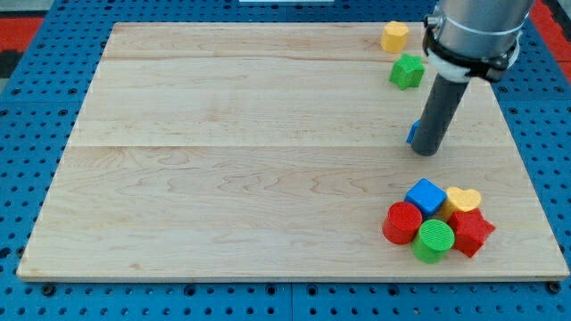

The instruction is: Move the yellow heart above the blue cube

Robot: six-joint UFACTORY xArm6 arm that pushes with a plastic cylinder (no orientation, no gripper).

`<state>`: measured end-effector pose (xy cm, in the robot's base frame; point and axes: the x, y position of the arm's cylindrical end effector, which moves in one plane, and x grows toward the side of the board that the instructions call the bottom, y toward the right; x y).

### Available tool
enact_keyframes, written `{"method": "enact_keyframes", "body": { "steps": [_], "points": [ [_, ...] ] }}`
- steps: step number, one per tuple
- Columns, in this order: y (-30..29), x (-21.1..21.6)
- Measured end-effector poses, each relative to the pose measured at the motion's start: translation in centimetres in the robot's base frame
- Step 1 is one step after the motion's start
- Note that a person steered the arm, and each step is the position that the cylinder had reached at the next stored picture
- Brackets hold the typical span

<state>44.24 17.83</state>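
Note:
The yellow heart [464, 199] lies at the view's lower right, touching the right side of the blue cube [426, 196]. Both sit in a tight cluster with a red cylinder [402, 222], a green cylinder [434, 241] and a red star [470, 232]. My tip [426, 152] rests on the board above this cluster, about 50 pixels above the blue cube and up-left of the yellow heart. It touches neither. A small blue block [413, 132] shows only as a sliver at the rod's left edge; its shape is hidden.
A yellow hexagonal block [394, 36] and a green star [407, 70] lie near the board's top right. The wooden board [223, 152] ends just right of the cluster and just below it.

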Motion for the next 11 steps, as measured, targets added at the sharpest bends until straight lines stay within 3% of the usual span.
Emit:
{"method": "enact_keyframes", "body": {
  "steps": [3, 5, 6, 7, 8, 9, 11],
  "points": [
    [1.8, -4.2],
    [6.9, 4.6],
    [6.2, 7.4],
    [10.6, 11.3],
    [6.1, 14.1],
    [1.8, 13.2],
    [2.0, 9.4]
  ]
}}
